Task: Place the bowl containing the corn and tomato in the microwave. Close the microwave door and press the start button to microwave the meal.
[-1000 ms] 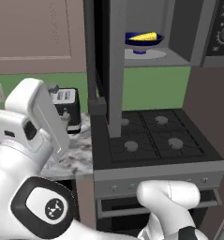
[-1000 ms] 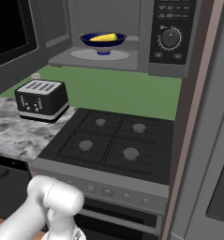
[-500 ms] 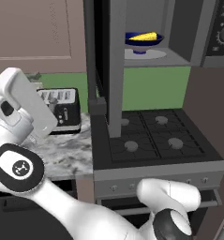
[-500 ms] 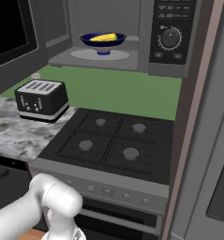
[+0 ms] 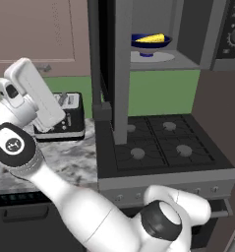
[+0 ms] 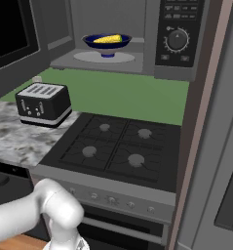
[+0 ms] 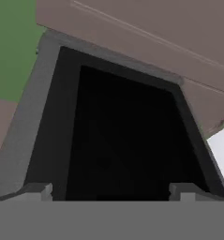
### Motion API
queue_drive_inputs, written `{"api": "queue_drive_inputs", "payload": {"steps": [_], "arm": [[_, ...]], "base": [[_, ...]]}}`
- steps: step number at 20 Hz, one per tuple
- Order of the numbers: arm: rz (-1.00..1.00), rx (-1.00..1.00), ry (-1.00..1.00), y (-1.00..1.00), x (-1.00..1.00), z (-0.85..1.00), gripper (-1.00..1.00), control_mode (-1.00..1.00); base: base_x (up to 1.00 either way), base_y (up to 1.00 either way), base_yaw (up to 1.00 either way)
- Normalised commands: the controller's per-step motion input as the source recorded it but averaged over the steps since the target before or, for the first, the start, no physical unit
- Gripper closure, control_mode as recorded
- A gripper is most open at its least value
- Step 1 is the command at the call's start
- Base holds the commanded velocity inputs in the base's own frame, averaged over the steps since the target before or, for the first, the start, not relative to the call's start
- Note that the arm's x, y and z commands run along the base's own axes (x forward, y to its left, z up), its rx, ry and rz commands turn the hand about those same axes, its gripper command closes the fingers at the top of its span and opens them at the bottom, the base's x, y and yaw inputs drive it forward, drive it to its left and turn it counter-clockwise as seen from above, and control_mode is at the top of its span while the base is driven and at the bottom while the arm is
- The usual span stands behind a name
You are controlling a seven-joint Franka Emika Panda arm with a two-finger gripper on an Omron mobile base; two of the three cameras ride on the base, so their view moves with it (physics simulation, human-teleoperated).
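Observation:
The dark blue bowl [image 6: 106, 41] stands on the white tray inside the open microwave [image 6: 137, 19], with the yellow corn [image 6: 108, 38] lying in it. The left base view shows the same bowl [image 5: 149, 45] and corn [image 5: 152, 38]. The tomato is hidden. The microwave door [image 5: 120, 74] stands swung out, edge-on to the left base view. In the hand view my gripper [image 7: 111, 192] is open and empty, its fingertips [image 7: 38, 191] wide apart, facing the door's [image 7: 118, 140] black window. My white hand [image 5: 33, 91] hangs left of the door, above the counter.
A black toaster [image 6: 42, 103] sits on the marble counter [image 6: 15, 141], partly behind my arm in the left base view. A black four-burner stove [image 6: 118, 146] lies below the microwave. The control strip with its dial [image 6: 177, 39] is right of the cavity. A tall cabinet wall stands at right.
My arm has swung left and up, raising the hand beside the open door. The bowl, the door and the base have not moved.

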Motion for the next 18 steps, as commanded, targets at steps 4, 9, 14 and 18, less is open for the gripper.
{"api": "queue_drive_inputs", "payload": {"steps": [4,9,14,18], "arm": [[-0.20,0.00,0.11,-0.74,0.28,0.00,-1.00,-1.00],[-0.16,0.02,0.02,-0.98,0.01,0.02,-1.00,-1.00],[-0.12,0.07,0.00,-1.00,0.00,0.05,-1.00,-1.00],[-0.10,0.13,0.00,-1.00,0.00,0.01,-1.00,-1.00]], "base": [[0.00,0.00,0.00],[0.00,0.00,0.00],[0.00,0.00,0.00],[0.00,0.00,0.00]]}}
